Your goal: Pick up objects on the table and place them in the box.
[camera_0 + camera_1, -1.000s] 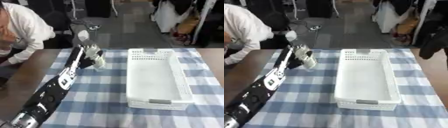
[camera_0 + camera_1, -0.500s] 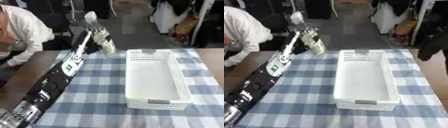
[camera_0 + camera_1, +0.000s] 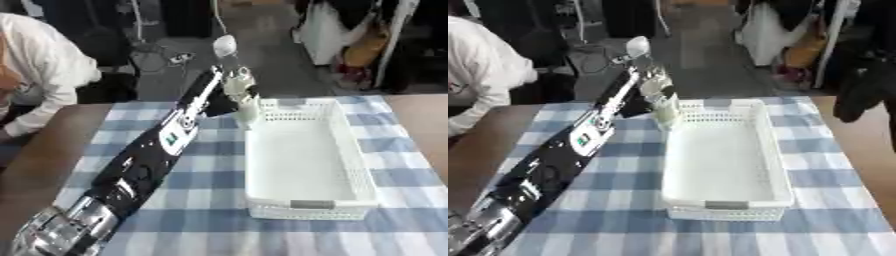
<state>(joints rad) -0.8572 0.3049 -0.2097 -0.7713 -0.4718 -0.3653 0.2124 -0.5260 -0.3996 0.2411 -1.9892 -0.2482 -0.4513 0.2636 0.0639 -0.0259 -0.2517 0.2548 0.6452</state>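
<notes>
My left arm reaches from the lower left across the checked cloth to the basket's far left corner. My left hand (image 3: 230, 84) is raised there, fingers curled round a pale, clear bottle-like object (image 3: 248, 111). The object's lower end hangs just over the corner rim of the white basket (image 3: 352, 150), and a pale rounded tip (image 3: 225, 46) sticks up above the hand. Nothing shows inside the basket. At the right edge of the right eye view hangs a dark blurred shape, which I take for my right hand (image 3: 859, 95).
A blue-and-white checked cloth (image 3: 201, 200) covers the table, with bare brown tabletop (image 3: 39, 150) at the left and far right. A person in a white sleeve (image 3: 48, 75) leans at the table's left far edge. Bags and stands crowd the floor behind.
My left hand has lifted the pale object off the cloth and carried it up and to the right, from left of the basket to its far left corner.
</notes>
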